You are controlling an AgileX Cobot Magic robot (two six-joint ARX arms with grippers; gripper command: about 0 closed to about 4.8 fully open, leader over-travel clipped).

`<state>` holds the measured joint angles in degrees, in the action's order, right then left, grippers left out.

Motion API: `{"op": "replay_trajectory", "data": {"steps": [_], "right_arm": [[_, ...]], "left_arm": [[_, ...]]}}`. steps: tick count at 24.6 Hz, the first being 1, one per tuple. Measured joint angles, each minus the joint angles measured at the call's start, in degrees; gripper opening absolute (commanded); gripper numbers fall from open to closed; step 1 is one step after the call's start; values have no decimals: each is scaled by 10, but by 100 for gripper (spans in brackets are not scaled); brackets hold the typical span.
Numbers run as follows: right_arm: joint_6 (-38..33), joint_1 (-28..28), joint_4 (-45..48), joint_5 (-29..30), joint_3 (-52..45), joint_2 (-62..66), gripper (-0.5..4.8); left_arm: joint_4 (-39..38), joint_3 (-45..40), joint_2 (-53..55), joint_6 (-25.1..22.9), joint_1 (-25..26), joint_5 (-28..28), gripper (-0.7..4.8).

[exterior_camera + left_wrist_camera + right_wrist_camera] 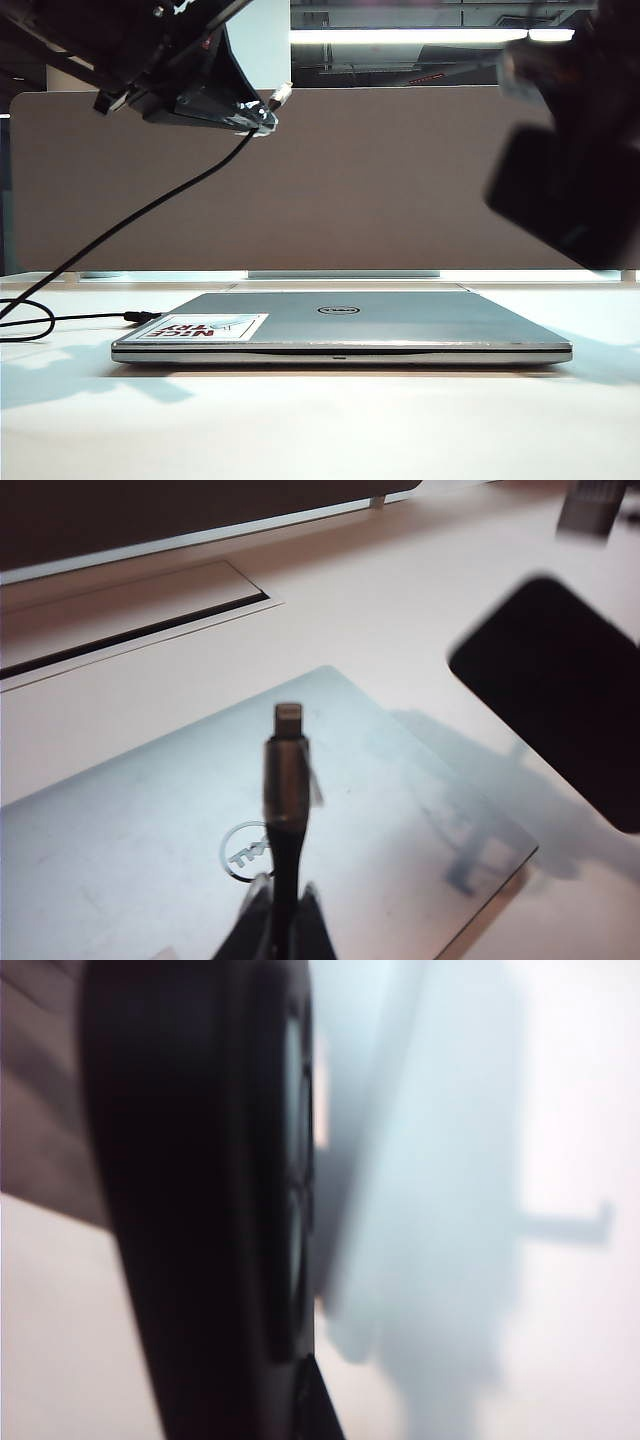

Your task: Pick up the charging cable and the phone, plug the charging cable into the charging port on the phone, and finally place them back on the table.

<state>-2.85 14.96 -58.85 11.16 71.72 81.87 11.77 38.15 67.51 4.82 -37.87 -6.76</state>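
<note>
Laptop (pixel 400 318) brushed silver metal; phone (pixel 560 690) glossy black; table (pixel 320 430) smooth white

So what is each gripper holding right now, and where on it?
The left gripper pinches the charging cable just behind its plug, above the laptop. The right gripper holds the phone in the air; which part it grips cannot be told.

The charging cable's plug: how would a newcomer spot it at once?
Start at the closed silver Dell laptop on the white table. Above its left end the left pincer hangs, shut on a thin black charging cable. The small silver metal plug juts past its fingertips.
</note>
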Motion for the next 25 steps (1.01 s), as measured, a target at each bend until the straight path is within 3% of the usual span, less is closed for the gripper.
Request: {"op": "replay_trajectory", "data": {"steps": [4,8,10,12,19,25], "right_arm": [[-39,-1,115,123,5,-24,-5],[-84,-1,196,193,5,-23,-5],[-102,-1,226,214,4,-23,-5],[-142,-2,290,259,4,-19,-5],[-248,-2,382,347,4,4,-5],[-318,-3,419,377,2,10,-5]], "left_arm": [[-2,0,0,19,-38,-1,-6],[-6,0,0,65,-72,-1,-7],[-6,0,0,92,-86,-1,-6],[-6,0,0,158,-100,-1,-6],[-3,0,0,234,-135,-1,-7],[0,0,0,289,-146,-2,-7]]}}
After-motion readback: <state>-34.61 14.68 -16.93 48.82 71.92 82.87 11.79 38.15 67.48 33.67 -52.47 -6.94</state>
